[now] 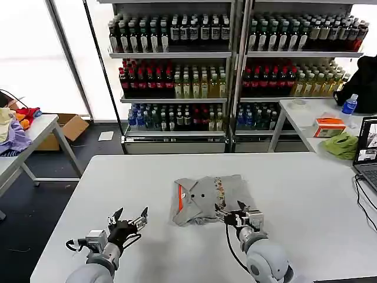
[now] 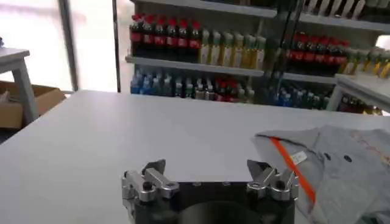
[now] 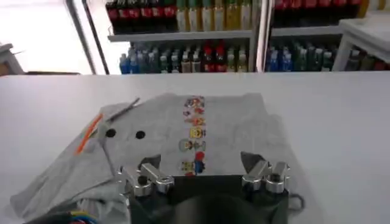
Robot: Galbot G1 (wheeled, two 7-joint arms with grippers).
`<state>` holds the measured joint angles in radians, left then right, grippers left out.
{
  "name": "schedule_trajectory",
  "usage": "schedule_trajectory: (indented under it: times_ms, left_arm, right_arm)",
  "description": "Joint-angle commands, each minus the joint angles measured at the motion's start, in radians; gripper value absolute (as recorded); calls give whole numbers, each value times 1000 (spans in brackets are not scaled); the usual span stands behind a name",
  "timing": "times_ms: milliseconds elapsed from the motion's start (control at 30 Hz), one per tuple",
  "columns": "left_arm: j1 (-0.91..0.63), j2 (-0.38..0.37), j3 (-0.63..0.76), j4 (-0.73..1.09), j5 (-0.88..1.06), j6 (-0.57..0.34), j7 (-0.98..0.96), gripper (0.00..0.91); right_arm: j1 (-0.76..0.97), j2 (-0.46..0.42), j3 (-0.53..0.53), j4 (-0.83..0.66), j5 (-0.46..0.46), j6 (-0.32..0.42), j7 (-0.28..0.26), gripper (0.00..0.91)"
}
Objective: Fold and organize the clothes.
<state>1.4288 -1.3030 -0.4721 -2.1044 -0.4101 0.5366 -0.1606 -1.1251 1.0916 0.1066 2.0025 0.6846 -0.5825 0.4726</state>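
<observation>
The grey T-shirt [image 1: 209,197] lies folded into a rough rectangle in the middle of the white table [image 1: 312,194], its orange collar strip [image 1: 179,197] to the left and the multicoloured print [image 3: 194,135] running across it. My right gripper [image 1: 231,211] stands open at the shirt's near edge, its fingers [image 3: 150,163] over the cloth with nothing between them. My left gripper [image 1: 131,217] is open over bare table to the left of the shirt [image 2: 341,167], holding nothing.
A laptop [image 1: 366,156] sits at the table's right edge. A side table on the left carries a pile of coloured garments [image 1: 15,127]; another on the right holds a lime-green cloth [image 1: 341,144]. Bottle shelves [image 1: 177,71] stand behind.
</observation>
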Motion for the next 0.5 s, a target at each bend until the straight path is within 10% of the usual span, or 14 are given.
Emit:
schedule_trajectory:
  times_ms: [33, 500]
  left_arm:
    - [3, 1, -1, 0, 0, 2, 0, 907]
    - [12, 6, -3, -4, 2, 3, 2, 907]
  right_arm:
    - [-66, -3, 64, 52, 90, -1, 77, 907]
    - [-66, 11, 84, 35, 253, -2, 113, 907]
